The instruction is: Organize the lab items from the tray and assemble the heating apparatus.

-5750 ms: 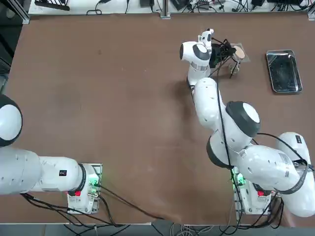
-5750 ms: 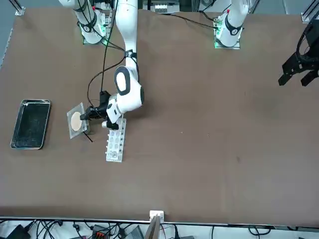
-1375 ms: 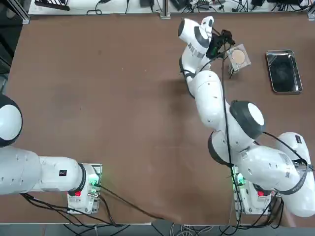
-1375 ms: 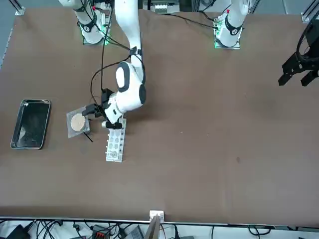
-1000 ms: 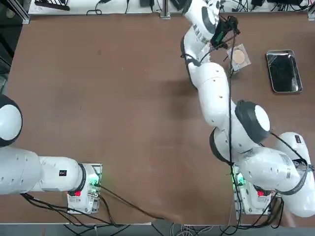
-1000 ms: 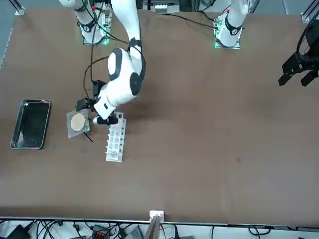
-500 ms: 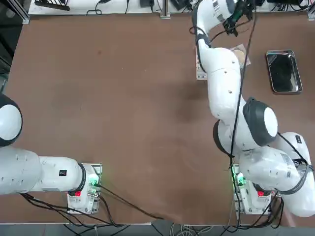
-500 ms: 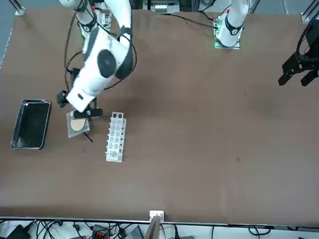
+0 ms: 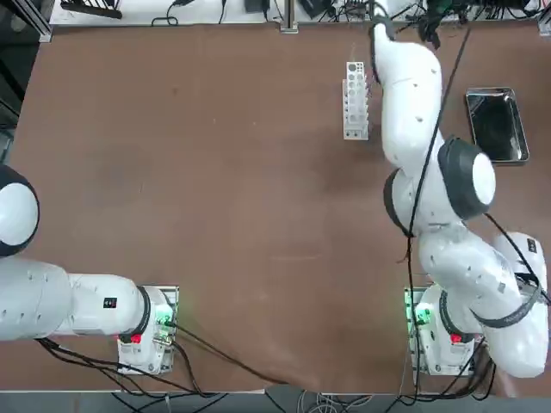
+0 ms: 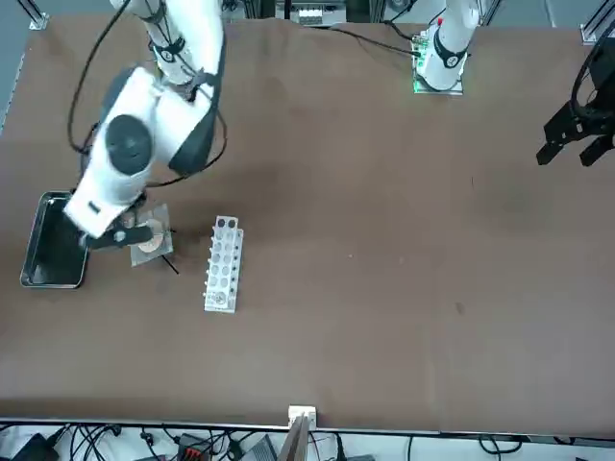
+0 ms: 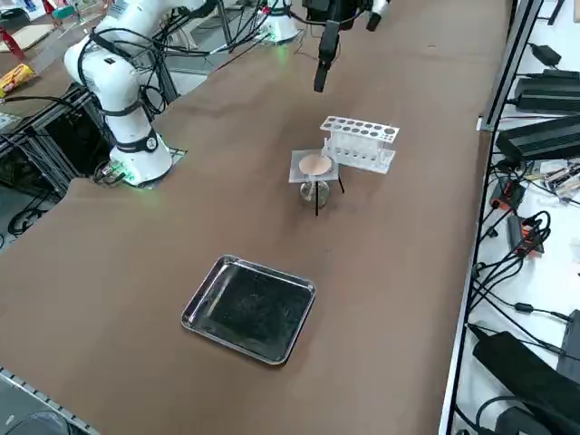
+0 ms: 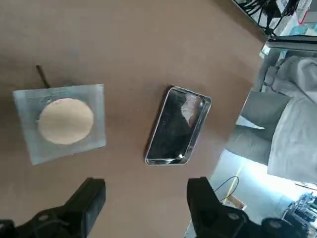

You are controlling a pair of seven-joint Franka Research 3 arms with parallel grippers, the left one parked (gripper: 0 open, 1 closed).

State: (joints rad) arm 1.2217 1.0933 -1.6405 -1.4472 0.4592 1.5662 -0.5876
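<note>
On the brown surface [image 11: 181, 208], far-right area from the robot's side: metal tray [image 11: 249, 309] lies flat and looks bare, dark reflective bottom, well apart from the other items. Same tray near the right edge in the top view [image 9: 496, 125], left edge in the front view [image 10: 48, 254], partly covered there by the right arm.

Heating apparatus is standing: square mesh with round tan disc [image 11: 314, 164] sits on top of the black wire stand [image 11: 317, 201], small clear glass burner [image 11: 314, 191] under it. White holed rack [image 11: 360, 142] is just beside it, on the side away from the tray. Can't tell whether a tube sits in the rack.

Right gripper [image 12: 146, 210] is up in the air above the gap between mesh [image 12: 60, 122] and tray [image 12: 179, 126], pointing down at the surface. Jaws spread wide, nothing between them. Both dark fingers [image 12: 85, 201] visible in the wrist view, clear of everything.

Room: cables, power bricks and black boxes along the floor past the surface's far edge in the side view. Aluminium framing and more cabling behind the arm bases. Grey cloth-like bundle beyond the surface edge in the wrist view. Rest of the surface is plain brown.
</note>
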